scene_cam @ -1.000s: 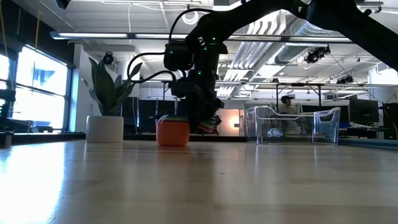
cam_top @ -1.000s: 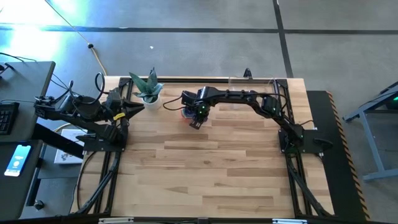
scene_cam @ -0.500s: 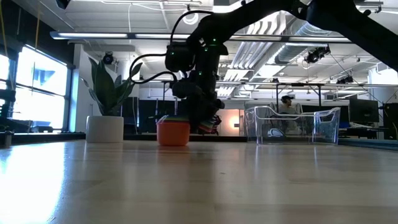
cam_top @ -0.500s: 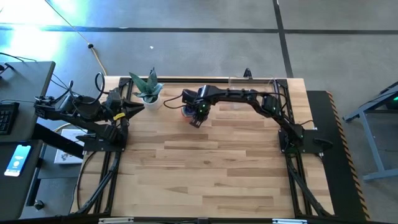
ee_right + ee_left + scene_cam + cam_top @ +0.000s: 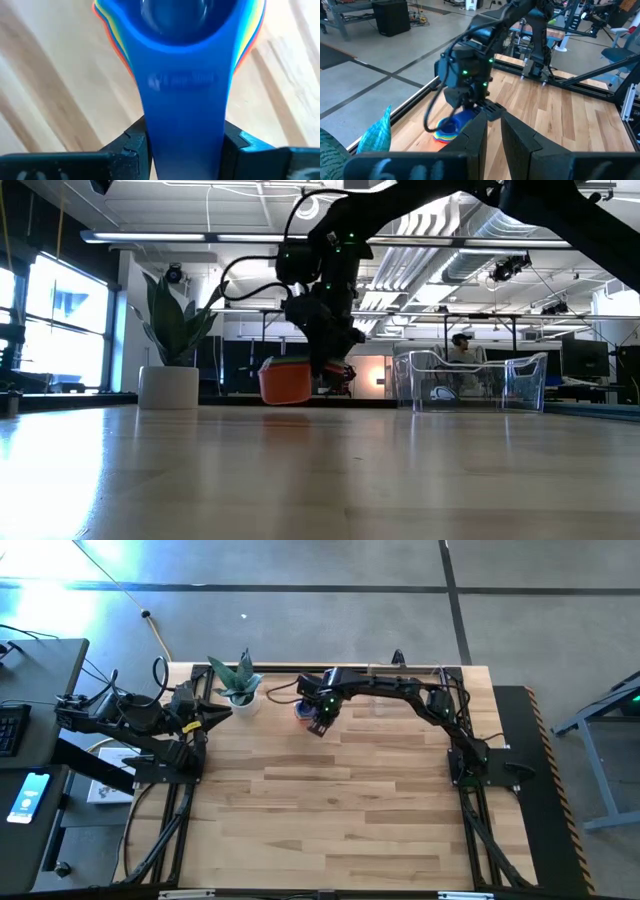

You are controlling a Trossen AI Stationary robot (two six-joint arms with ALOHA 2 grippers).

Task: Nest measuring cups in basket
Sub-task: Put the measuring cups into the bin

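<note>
A nested stack of measuring cups, orange outermost and blue innermost, hangs just above the table near its far edge, between the plant pot and the basket. My right gripper is shut on the stack's handles. The stack also shows in the high view and in the left wrist view. The clear basket stands on the table farther right. My left gripper waits at the table's left edge, its fingers a narrow gap apart with nothing between them. My right gripper pinches the stacked flat handles, the blue one on top, between its two fingers, one on each long edge. The fingers point steeply down and lie across the handles. The stack is lifted clear of the table and tilted, its bowls beyond the fingertips.
A white pot with a green plant stands on the table left of the cups, near the far edge. Bare wooden tabletop stretches toward the near edge.
My right gripper has risen and moved a little toward the table's far edge, still shut on the handles. The stack of cups, which stood on the table, is now lifted clear and tipped.
</note>
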